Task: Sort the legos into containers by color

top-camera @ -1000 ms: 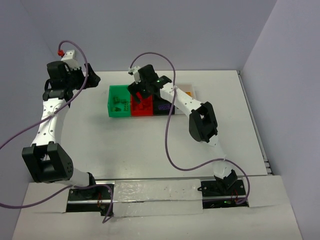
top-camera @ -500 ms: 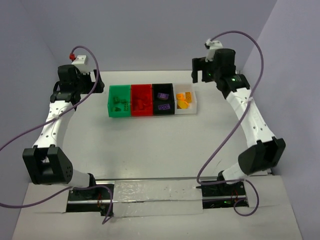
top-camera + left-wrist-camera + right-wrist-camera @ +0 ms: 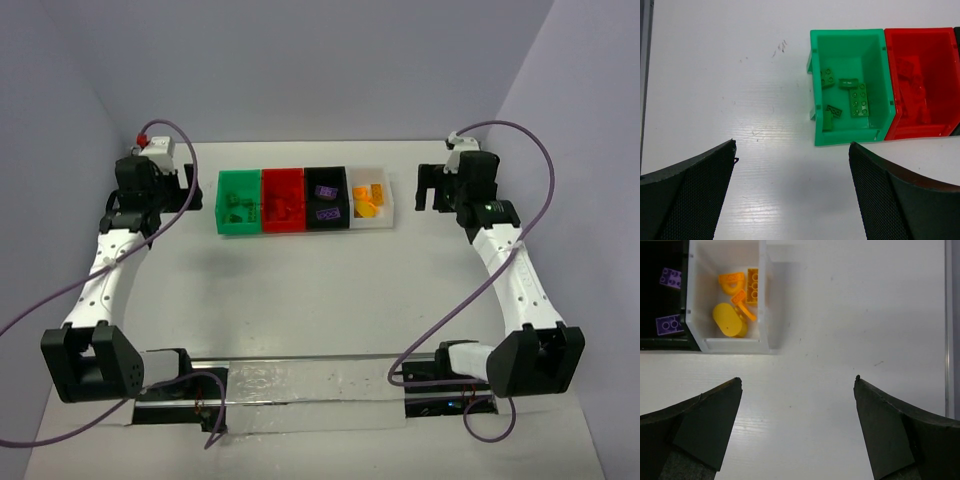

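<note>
1. At the far middle of the table (image 3: 300, 290), the four joined containers stand in one row. From my overhead view they run left to right: green bin (image 3: 850, 55), red bin (image 3: 935, 65), black bin (image 3: 660, 302), clear white bin (image 3: 705, 260).
2. The green bin holds several green bricks (image 3: 858, 99), all lying on its floor and none on the rim.
3. The red bin holds red bricks (image 3: 912, 95). Red on red blurs them, so I cannot give a firm count.
4. The black bin shows two purple plates (image 3: 669, 325). The clear white bin holds the orange-yellow pieces (image 3: 729, 320), one of them rounded.
5. The left gripper (image 3: 792, 144) has its jaws spread to full width with nothing between them. It hangs over bare table, apart from the left end of the row.
6. The right gripper (image 3: 797, 378) is likewise fully spread and carrying nothing. It hangs over bare table beside the clear white bin, not touching it.
7. Each colour I can see sits in one bin only, with no mixing visible.
8. I find no loose brick on the table surface that shows, though patches beneath the arms are hidden from me.
9. My judgement is that the sorting is finished or all but finished. Nothing is left to pick unless a brick lies in a hidden patch.
</note>
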Available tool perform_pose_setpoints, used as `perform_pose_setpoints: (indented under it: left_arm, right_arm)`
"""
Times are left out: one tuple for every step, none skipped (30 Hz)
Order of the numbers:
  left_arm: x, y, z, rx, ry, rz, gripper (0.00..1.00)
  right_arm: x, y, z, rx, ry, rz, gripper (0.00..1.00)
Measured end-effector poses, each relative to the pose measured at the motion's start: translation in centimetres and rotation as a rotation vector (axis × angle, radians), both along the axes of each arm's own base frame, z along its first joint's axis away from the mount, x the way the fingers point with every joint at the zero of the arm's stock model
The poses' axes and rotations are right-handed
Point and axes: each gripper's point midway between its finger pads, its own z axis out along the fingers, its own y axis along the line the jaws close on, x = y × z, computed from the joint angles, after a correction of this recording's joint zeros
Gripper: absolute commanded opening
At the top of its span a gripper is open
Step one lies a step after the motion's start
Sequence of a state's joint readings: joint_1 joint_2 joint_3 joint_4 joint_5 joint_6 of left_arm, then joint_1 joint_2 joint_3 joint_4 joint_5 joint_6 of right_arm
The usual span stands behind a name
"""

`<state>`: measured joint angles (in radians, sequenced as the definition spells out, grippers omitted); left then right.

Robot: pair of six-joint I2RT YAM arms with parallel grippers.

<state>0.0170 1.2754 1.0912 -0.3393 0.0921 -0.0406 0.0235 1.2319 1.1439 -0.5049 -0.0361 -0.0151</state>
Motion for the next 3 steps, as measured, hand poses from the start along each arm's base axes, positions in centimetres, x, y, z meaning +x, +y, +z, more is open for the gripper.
perform_pose_setpoints:
  left_arm:
    - [-0.11, 0.06, 0.24, 0.002, -0.007, 0.003, 0.99]
    - [-0.20, 0.12, 0.55, 0.004, -0.016, 0.006, 0.99]
    - [-0.25, 0.15, 0.84, 0.004, -0.025, 0.008, 0.99]
  right_arm:
    - [-0.02, 0.06, 0.38, 0.002, -0.013, 0.003, 1.00]
    - [-0.03, 0.11, 0.73, 0.004, -0.025, 0.005, 1.00]
    - [-0.01, 0.13, 0.98, 0.005, -0.035, 0.006, 1.00]
